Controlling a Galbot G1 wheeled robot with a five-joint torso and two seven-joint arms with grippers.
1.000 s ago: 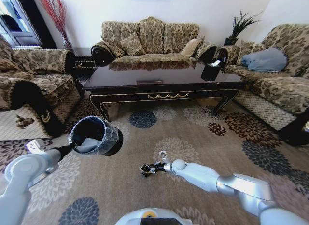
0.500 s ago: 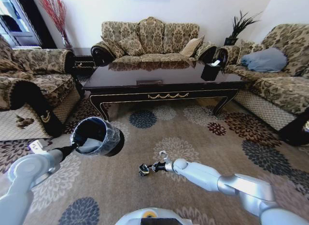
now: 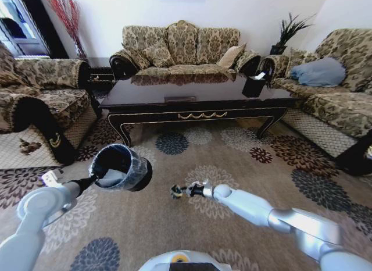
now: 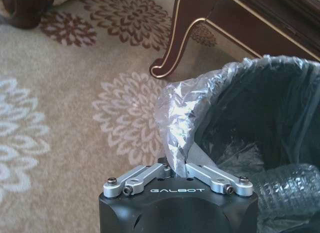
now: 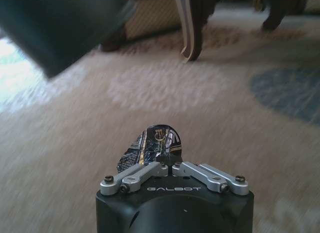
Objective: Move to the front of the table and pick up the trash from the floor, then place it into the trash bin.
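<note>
My left gripper point(image 4: 176, 165) is shut on the rim of the black trash bin point(image 3: 120, 167), holding it off the carpet, tilted, to the left of centre. Its clear liner point(image 4: 182, 113) wraps the rim, and a crumpled clear bottle point(image 4: 295, 185) lies inside. My right gripper point(image 3: 180, 191) is shut on a dark crumpled piece of trash point(image 5: 150, 145) with gold print, lifted above the carpet just right of the bin. The dark glossy table point(image 3: 192, 93) stands ahead, beyond both arms.
Patterned sofas stand left point(image 3: 40, 96), behind point(image 3: 183, 47) and right point(image 3: 331, 91) of the table. A small black box point(image 3: 254, 85) sits on the table's right end. A carved table leg point(image 4: 175, 43) is close to the bin. Flowered carpet point(image 3: 232, 154) lies open between me and the table.
My right gripper has lifted the dark trash off the carpet and carried it up toward the bin. The left arm has brought the bin slightly rightward and lower.
</note>
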